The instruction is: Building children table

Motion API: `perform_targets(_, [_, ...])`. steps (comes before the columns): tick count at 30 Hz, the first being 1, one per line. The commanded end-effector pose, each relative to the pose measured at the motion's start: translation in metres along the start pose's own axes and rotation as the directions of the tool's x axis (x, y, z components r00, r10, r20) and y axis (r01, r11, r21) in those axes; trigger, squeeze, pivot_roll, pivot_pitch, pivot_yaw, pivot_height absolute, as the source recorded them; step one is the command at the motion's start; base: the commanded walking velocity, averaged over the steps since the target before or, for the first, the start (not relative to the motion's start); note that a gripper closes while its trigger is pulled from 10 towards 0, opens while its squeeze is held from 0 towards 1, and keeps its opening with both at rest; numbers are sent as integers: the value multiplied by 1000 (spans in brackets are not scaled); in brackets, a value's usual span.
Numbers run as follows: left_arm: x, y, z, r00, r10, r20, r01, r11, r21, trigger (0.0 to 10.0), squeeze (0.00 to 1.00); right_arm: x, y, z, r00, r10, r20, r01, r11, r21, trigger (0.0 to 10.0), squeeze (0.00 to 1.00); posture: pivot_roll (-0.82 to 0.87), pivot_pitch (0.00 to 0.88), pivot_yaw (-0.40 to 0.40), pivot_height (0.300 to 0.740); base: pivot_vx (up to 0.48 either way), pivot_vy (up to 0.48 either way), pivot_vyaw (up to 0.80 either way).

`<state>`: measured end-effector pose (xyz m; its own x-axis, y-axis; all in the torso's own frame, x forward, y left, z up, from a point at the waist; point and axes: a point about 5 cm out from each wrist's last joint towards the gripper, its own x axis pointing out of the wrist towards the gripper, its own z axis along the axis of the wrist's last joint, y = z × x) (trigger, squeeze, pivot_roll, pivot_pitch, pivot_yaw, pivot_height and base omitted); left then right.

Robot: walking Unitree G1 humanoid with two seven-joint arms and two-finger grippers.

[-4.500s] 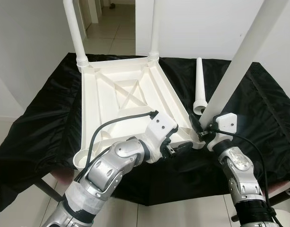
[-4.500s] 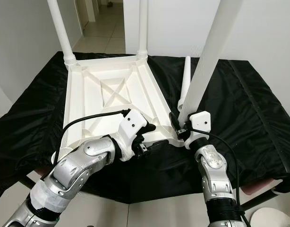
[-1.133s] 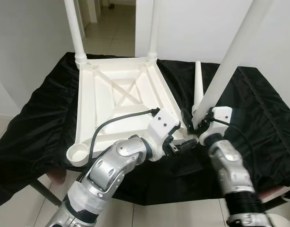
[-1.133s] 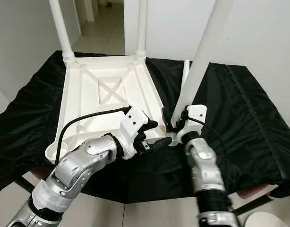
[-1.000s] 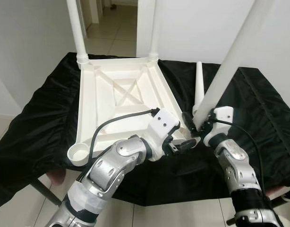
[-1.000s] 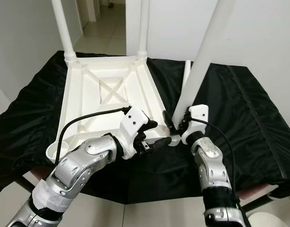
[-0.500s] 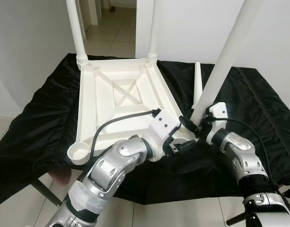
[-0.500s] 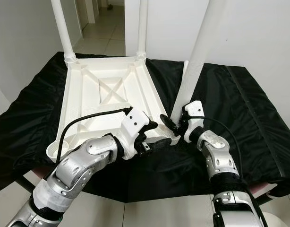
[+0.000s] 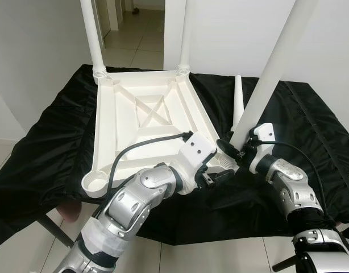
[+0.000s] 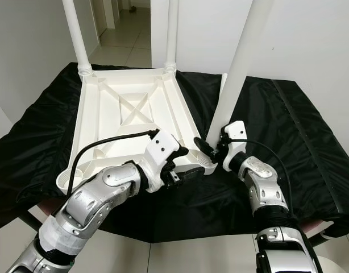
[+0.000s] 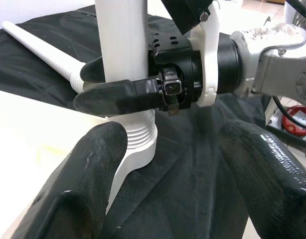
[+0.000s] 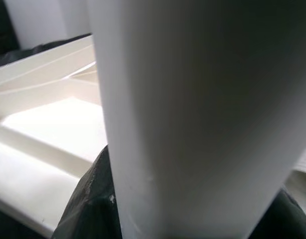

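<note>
Two legs point(image 9: 95, 38) are already standing up out of the far corners of the upside-down white tabletop point(image 9: 141, 122), well away from both grippers; so by my count that's half the job done, with a third leg point(image 9: 269, 79) in hand right now.

The right gripper point(image 9: 236, 152) is clamped around that third leg just above its ribbed foot; in the left wrist view you can see one black finger point(image 11: 118, 95) wrapped across the white tube; the foot sits right at the near right corner socket point(image 11: 135, 149), directly below the grip; I can't tell if it's fully seated or just resting there, and the leg leans a bit away from the tabletop, so I'd guess it needs more turning or pushing.

The left gripper point(image 9: 215, 176) hovers just beside that same corner with its fingers spread apart, holding nothing; looks to me like it's there to steady the tabletop.

The fourth leg point(image 9: 237, 105) lies loose on the black cloth point(image 9: 49, 142), just past the right gripper; its corner socket point(image 9: 94, 183) at the near left of the tabletop is empty, off to the far side of the left arm.

So what's left, as I read it: finish this leg; fit the last one; flip the whole thing upright.
</note>
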<state>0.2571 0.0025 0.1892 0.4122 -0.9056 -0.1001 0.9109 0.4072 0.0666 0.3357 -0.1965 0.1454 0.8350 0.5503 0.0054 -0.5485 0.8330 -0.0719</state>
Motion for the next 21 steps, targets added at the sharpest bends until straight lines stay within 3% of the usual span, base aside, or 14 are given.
perform_targets(1, [0, -4, 0, 1000, -20, -12, 20, 1000, 10, 10000, 0, 0, 5, -12, 999, -10, -36, 13, 998, 64, 10000, 0, 30, 18, -25, 740, 0, 0, 0])
perform_targets(6, [0, -6, -1, 1000, -21, -12, 22, 1000, 6, 10000, 0, 4, 14, -10, 990, -137, -24, 139, 983, 120, 10000, 0, 27, 17, -29, 740, 0, 0, 0])
perform_targets(10, [0, -6, -2, 1000, -24, -13, 24, 1000, 5, 10000, 0, 7, 30, -5, 971, -240, -3, 236, 953, 192, 10000, 0, 24, 13, -31, 740, 0, 0, 0])
perform_targets(17, [0, -6, -3, 1000, -26, -15, 26, 1000, 5, 10000, 0, 9, 36, -9, 933, -353, -64, 359, 912, 199, 10000, 0, 22, 9, -32, 740, 0, 0, 0])
perform_targets(19, [0, -7, -3, 1000, -27, -15, 28, 1000, 2, 10000, 0, 8, 40, -10, 862, -497, -97, 506, 837, 207, 10000, 0, 21, 2, -33, 740, 0, 0, 0])
perform_targets(20, [0, -7, -3, 1000, -27, -15, 28, 1000, 2, 10000, 0, 8, 40, -10, 862, -497, -97, 506, 837, 207, 10000, 0, 21, 2, -33, 740, 0, 0, 0])
perform_targets(21, [0, -7, -3, 1000, -28, -15, 28, 1000, 3, 10000, 0, 6, 42, -9, 825, -555, -102, 564, 802, 198, 10000, 0, 21, 2, -33, 740, 0, 0, 0])
